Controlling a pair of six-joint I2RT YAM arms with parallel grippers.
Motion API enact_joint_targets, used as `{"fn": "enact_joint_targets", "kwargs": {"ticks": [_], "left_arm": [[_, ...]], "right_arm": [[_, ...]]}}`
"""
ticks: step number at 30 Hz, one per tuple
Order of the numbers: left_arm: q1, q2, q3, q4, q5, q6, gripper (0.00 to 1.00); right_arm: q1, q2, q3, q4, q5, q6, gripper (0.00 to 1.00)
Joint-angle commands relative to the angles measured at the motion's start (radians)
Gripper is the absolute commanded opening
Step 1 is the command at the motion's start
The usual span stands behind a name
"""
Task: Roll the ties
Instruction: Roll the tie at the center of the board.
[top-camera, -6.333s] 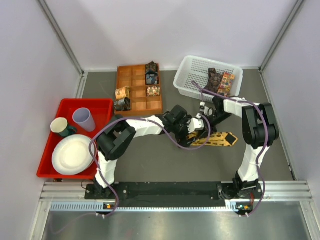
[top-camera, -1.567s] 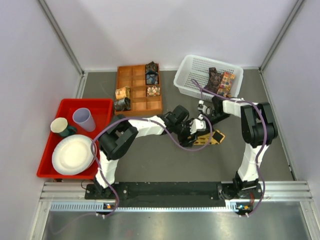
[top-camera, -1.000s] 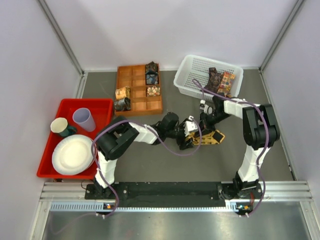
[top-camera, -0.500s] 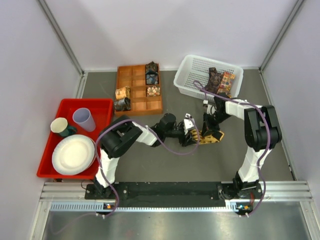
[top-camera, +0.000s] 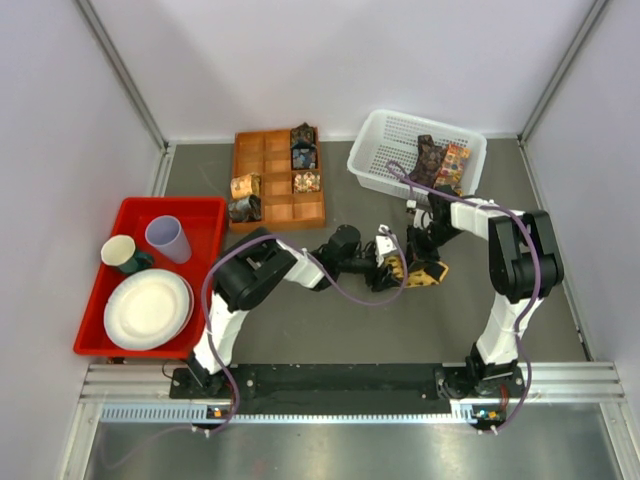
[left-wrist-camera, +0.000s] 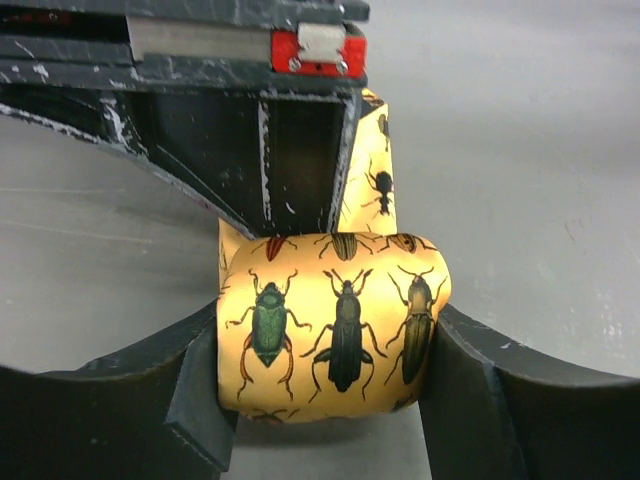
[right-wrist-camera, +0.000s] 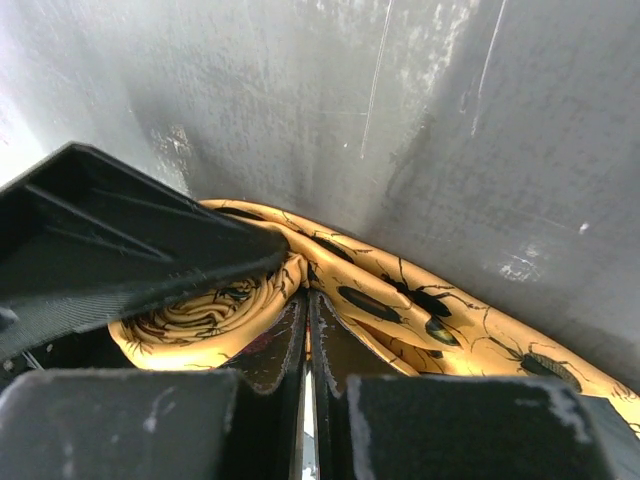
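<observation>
Left wrist, L jaws pinching yellow tie roll (left-wrist-camera: 335, 335) by edges, R jaws pressed together

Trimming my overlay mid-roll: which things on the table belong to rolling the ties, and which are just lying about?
Job: yellow tie, held rolled in the left gripper; rolled ties in the compartment tray; more ties in the white basket.
Lying about: red tray, cup, mug, plate.
</observation>
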Motion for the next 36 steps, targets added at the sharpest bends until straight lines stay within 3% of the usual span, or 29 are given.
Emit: {"fn": "enact_joint_targets", "kwargs": {"ticks": [1, 3, 5, 6, 7, 10, 14, 18, 19, 23, 36], "left_arm": [[-0.013, 0.035, 0.042, -0.014, -0.021, -0.012, 0.61], [-0.013, 0.035, 0.052, -0.039, -0.031, -0.006, 0.57], [-0.012, 0.023, 0.079, -0.175, -0.042, 0.013, 0.45], [-0.010, 0.011, 0.088, -0.247, -0.057, 0.072, 0.41], [-0.007, -0.023, 0.095, -0.420, -0.085, 0.109, 0.34], [0.011, -0.076, 0.085, -0.632, -0.097, 0.268, 0.26], [0.015, -0.083, 0.117, -0.957, -0.139, 0.396, 0.18], [0.011, -0.041, 0.191, -1.097, -0.166, 0.433, 0.15], [0.011, -0.029, 0.208, -1.106, -0.169, 0.436, 0.15], [0.001, -0.008, 0.246, -1.137, -0.197, 0.450, 0.16], [-0.019, 0.002, 0.266, -1.137, -0.241, 0.438, 0.24]], "right_arm": [[0.012, -0.001, -0.021, 0.111, 0.117, -0.025, 0.00], [0.016, -0.001, -0.021, 0.109, 0.105, -0.024, 0.00], [0.015, 0.004, -0.014, 0.082, 0.082, -0.028, 0.00], [0.010, 0.004, 0.006, 0.060, 0.032, -0.051, 0.00], [-0.012, -0.001, 0.011, 0.034, -0.002, -0.062, 0.00], [-0.072, -0.030, 0.032, -0.067, -0.105, -0.102, 0.00], [-0.123, -0.042, 0.074, -0.182, -0.214, -0.168, 0.15], [-0.143, -0.050, 0.103, -0.260, -0.347, -0.209, 0.33], [-0.143, -0.050, 0.101, -0.258, -0.369, -0.206, 0.41], [-0.137, -0.037, 0.065, -0.199, -0.466, -0.142, 0.54], [-0.033, 0.047, 0.028, -0.021, -0.424, -0.010, 0.47]]}}
